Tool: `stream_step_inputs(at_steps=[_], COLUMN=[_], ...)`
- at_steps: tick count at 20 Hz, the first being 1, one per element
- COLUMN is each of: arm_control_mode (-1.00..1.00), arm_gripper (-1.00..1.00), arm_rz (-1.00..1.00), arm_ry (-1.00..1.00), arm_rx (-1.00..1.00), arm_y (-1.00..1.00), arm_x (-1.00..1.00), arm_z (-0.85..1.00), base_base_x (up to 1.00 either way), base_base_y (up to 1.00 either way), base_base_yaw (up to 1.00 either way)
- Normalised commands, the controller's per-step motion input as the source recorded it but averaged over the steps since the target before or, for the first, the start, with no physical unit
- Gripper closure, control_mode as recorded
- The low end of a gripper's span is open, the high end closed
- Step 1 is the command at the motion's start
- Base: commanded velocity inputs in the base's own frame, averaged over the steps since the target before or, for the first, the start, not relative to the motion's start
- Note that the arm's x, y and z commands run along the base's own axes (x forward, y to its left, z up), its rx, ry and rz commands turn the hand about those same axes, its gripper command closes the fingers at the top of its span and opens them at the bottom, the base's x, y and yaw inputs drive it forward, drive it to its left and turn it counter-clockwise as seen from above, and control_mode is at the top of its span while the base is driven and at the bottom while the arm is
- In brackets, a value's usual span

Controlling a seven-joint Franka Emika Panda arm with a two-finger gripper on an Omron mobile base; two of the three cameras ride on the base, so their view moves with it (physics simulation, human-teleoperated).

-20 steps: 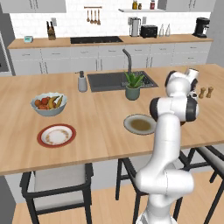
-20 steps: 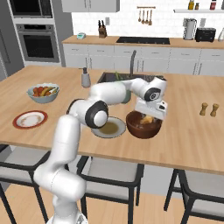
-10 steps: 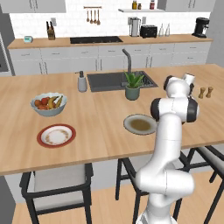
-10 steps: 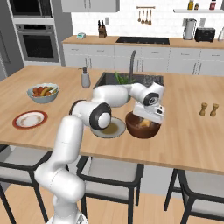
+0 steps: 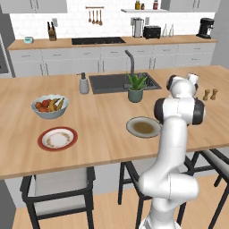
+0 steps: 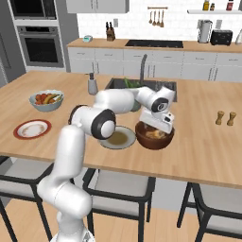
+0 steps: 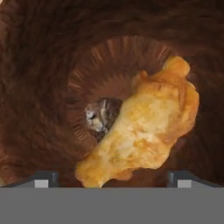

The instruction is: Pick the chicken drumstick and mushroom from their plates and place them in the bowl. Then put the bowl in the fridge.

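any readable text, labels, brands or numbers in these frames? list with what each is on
None readable.
Wall oven: no legible markings; its panel is dark and blank.
Toaster, kettle, coffee machine: no brand or label to make out, too small.
Shelf jars: too small to tell whether they are labelled.
Bowl, drumstick, plates: no print.

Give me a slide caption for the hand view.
Open gripper above the wooden bowl, with drumstick and mushroom inside.

No readable text, label or number anywhere — the far-off counter appliances look blank, perhaps merely blurred.
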Motion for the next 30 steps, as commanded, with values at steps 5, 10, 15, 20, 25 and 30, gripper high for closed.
stream_step_inputs(at_steps=[5,10,15,20,25,30], arm_control_mode=[-1.00,-1.00,-1.00,-1.00,-1.00,-1.00], arm_gripper=[-1.00,-1.00,-1.00,-1.00,-1.00,-1.00], arm_rz=[-0.40,-0.43,-0.40,-0.19,0.00,0.00], arm_ry=[0.00,0.04,0.13,0.06,0.04,0.00], arm_rx=[-0.02,0.00,0.00,0.00,0.06,0.00], arm_y=[-0.06,-0.19,-0.31,-0.28,0.00,0.00], arm_x=[-0.43,-0.27,-0.08,-0.28,-0.10,0.18], arm_z=[0.36,0.25,0.09,-0.01,-0.30,-0.45], base_base_x=[0.00,0.00,0.00,0.00,0.00,0.00], base_base_y=[0.00,0.00,0.00,0.00,0.00,0.00], base_base_yaw=[0.00,0.00,0.00,0.00,0.00,0.00])
